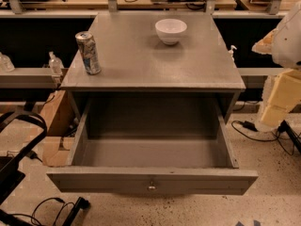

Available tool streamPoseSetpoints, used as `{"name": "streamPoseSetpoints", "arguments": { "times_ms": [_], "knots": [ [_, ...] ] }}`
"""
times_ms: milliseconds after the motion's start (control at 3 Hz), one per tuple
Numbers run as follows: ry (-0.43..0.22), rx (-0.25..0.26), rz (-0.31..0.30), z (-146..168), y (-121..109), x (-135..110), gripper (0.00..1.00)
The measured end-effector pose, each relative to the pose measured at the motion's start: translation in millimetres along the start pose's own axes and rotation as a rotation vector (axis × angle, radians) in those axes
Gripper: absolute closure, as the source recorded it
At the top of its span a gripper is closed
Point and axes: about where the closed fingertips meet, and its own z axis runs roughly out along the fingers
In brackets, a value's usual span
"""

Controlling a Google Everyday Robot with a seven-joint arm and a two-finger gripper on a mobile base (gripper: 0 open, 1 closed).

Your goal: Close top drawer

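Note:
The top drawer [151,183] of the grey cabinet [150,74] is pulled far out toward me. Its deep box [150,152] is empty, and its front panel has a small round metal knob [151,187] at the centre. My arm shows as a white and pale yellow shape [284,65] at the right edge. The gripper [284,121] at its lower end hangs to the right of the cabinet, higher than the drawer box and apart from it. It touches nothing.
A drink can [88,52] stands on the cabinet top at the left and a white bowl [170,30] at the back. Cables [256,128] lie on the speckled floor at right. A black frame [19,149] and cables sit at lower left, and a wooden box [55,112] stands left of the cabinet.

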Motion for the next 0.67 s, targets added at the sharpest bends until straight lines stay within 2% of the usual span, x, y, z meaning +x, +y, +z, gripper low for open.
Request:
{"name": "streamPoseSetpoints", "arguments": {
  "times_ms": [333,667],
  "knots": [
    [-0.017,0.009,-0.002,1,2,-1,0.0],
    [-0.099,-0.022,0.049,36,26,21,0.0]
  ]
}}
